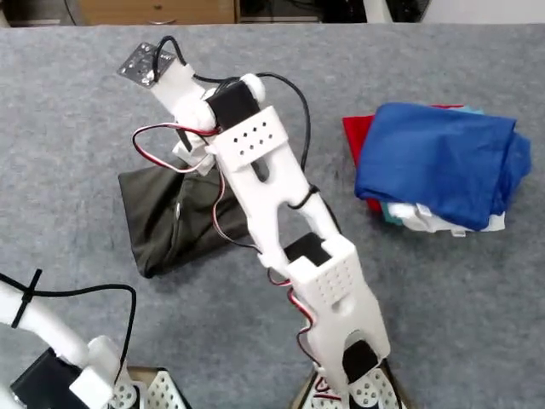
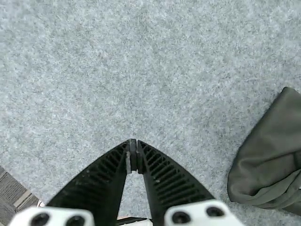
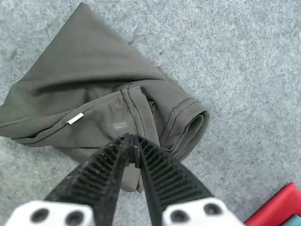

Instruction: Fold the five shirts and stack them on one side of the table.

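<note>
Left claw [image 2: 133, 157]: tips pressed together, empty, over bare counter [image 2: 141, 56]. Left of centre, the dark shirt [image 1: 166, 217] lies loosely folded; I judge it light and limp, and I would pinch its doubled hem [image 3: 188, 117]. Right claw [image 3: 131, 145]: above it, tips together. Right: folded stack [image 1: 438, 162].

Looks steeply down from overhead across the grey worktop [image 1: 477, 324], wide enough to take in both arms. Peers closely down along each wrist's own jaws. Shares the dark shirt [image 1: 170, 221] among all three.
</note>
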You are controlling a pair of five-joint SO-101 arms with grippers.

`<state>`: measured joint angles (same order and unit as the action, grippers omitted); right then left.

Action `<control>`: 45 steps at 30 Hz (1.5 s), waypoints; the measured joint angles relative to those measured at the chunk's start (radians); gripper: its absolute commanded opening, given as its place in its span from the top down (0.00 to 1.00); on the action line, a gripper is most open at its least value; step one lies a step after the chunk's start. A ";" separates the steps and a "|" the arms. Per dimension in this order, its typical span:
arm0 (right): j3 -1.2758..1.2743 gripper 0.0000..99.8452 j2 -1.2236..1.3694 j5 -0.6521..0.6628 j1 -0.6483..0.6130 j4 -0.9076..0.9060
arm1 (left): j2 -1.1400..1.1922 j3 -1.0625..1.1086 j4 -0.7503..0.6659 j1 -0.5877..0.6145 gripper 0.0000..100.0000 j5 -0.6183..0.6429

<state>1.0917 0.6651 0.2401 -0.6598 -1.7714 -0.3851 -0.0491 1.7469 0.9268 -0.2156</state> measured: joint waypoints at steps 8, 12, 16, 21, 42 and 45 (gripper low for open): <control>-0.005 1.00 0.000 0.026 0.000 0.000 | 0.000 0.000 0.000 0.000 0.98 0.000; -0.031 1.00 0.000 0.061 0.000 0.000 | 0.000 0.000 0.000 0.000 0.98 0.000; -0.098 1.00 0.000 0.100 0.000 0.000 | 0.000 0.000 0.000 0.000 0.98 0.000; -0.138 1.00 0.000 0.129 0.000 0.006 | 0.000 0.000 0.000 0.000 0.98 0.000; -0.054 1.00 0.258 0.129 -0.094 0.215 | 0.000 0.000 0.000 0.000 0.98 0.000; -0.020 1.00 0.301 0.129 -0.094 0.210 | 0.000 0.000 0.000 0.000 0.98 0.000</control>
<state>1.0717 0.9659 0.3690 -0.7534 -1.5612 -0.3851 -0.0491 1.7469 0.9268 -0.2156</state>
